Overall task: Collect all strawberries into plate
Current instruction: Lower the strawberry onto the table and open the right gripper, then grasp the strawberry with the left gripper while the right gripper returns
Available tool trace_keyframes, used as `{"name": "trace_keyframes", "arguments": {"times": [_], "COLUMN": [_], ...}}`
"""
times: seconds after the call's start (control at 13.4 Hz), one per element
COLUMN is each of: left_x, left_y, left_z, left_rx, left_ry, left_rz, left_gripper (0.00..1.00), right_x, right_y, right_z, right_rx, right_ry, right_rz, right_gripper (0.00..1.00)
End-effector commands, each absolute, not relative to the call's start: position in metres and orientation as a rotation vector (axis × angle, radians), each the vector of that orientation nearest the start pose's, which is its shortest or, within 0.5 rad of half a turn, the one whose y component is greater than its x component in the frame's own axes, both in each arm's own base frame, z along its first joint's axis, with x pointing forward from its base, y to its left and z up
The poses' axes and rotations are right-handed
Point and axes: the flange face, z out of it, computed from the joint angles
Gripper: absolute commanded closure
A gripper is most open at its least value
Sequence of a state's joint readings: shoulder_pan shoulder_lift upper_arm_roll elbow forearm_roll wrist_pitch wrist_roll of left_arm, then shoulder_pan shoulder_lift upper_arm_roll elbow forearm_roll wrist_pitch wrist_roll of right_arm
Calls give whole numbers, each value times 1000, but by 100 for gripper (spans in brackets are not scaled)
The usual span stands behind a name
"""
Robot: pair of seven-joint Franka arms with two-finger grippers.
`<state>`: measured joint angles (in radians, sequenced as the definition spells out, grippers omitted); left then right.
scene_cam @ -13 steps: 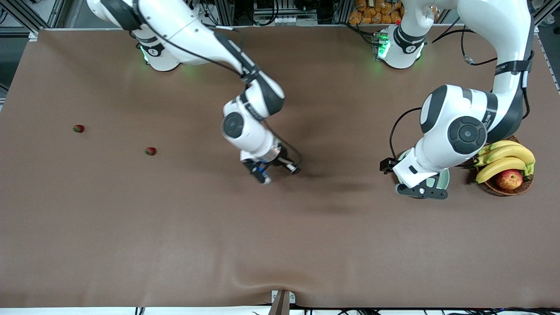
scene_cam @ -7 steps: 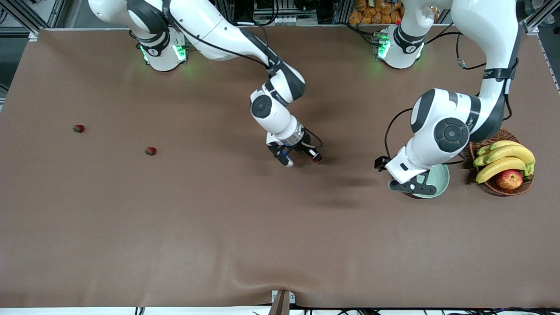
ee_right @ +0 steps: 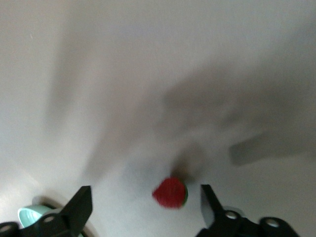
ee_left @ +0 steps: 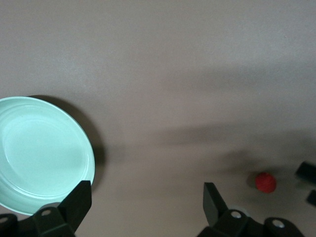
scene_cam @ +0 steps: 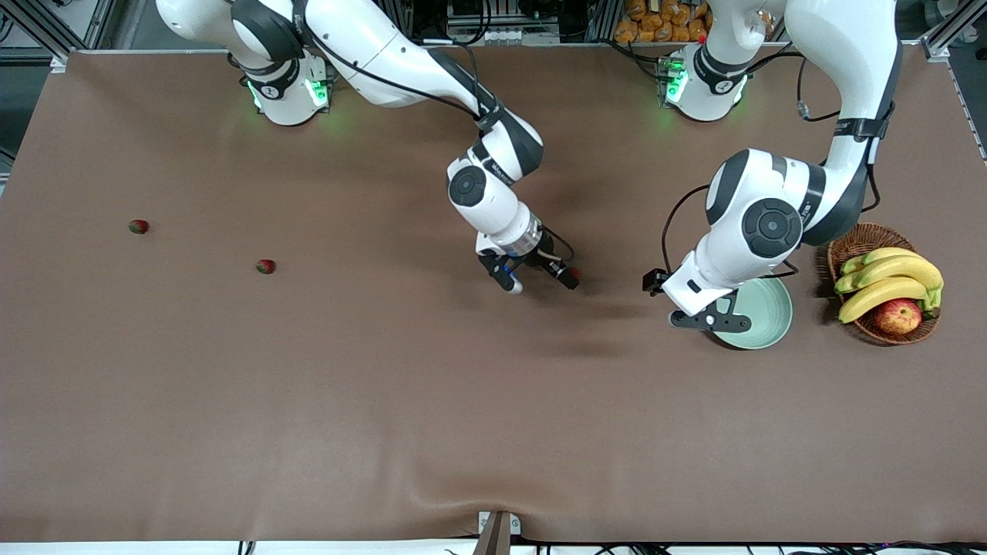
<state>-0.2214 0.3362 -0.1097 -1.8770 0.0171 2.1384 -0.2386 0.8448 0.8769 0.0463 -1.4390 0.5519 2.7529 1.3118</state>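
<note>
Nearest the front camera, toward the left arm's end of the table, we see the plate (scene_cam: 767, 312), and no berry shows on its visible part. The left gripper (scene_cam: 713, 320) hangs over the plate's rim on the side toward the middle of the table, its jaws wide apart and holding nothing. Over the last second this arm has slid partly off the plate, so much more of the plate now lies open. Just beside the plate sits the wicker basket (scene_cam: 848, 245) with bananas (scene_cam: 887, 281) and an apple (scene_cam: 898, 316).

Farther up, over the middle of the table, the right gripper (scene_cam: 540, 279) has travelled toward the plate. Its wrist view shows the jaws apart, with one strawberry (ee_right: 170, 192) between them, touching neither finger. We cannot tell whether it lies on the cloth or is in the air. The left wrist view shows the same berry well apart from the plate.

Farther still, toward the right arm's end, two more strawberries (scene_cam: 265, 266) (scene_cam: 139, 226) lie untouched.

We judge the first berry undelivered and free of the gripper short of the plate, so all three remain to collect.
</note>
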Motion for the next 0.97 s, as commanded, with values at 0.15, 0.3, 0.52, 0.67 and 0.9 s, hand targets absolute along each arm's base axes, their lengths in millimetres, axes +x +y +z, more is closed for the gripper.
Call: {"name": "trace_keyframes", "arguments": {"times": [0.15, 0.3, 0.52, 0.67, 0.9], "left_x": [564, 555, 536, 522, 496], "left_y": [-202, -221, -261, -287, -308], "left_z": [311, 311, 297, 284, 248], "left_rx": [-3189, -3196, -3183, -3148, -3070], "left_ry": [97, 82, -109, -316, -551], "left_rz": [114, 129, 184, 216, 253], "left_gripper": [0, 0, 0, 0, 0], "right_x": [563, 583, 616, 638, 655], "right_y": [500, 470, 402, 338, 257], "right_z": [242, 265, 303, 335, 375], "right_rx": [-2489, -2538, -2625, -2666, -2716], "right_ry": [1163, 1117, 1026, 966, 888], "right_rz": [183, 199, 277, 341, 362], "right_gripper": [0, 0, 0, 0, 0]}}
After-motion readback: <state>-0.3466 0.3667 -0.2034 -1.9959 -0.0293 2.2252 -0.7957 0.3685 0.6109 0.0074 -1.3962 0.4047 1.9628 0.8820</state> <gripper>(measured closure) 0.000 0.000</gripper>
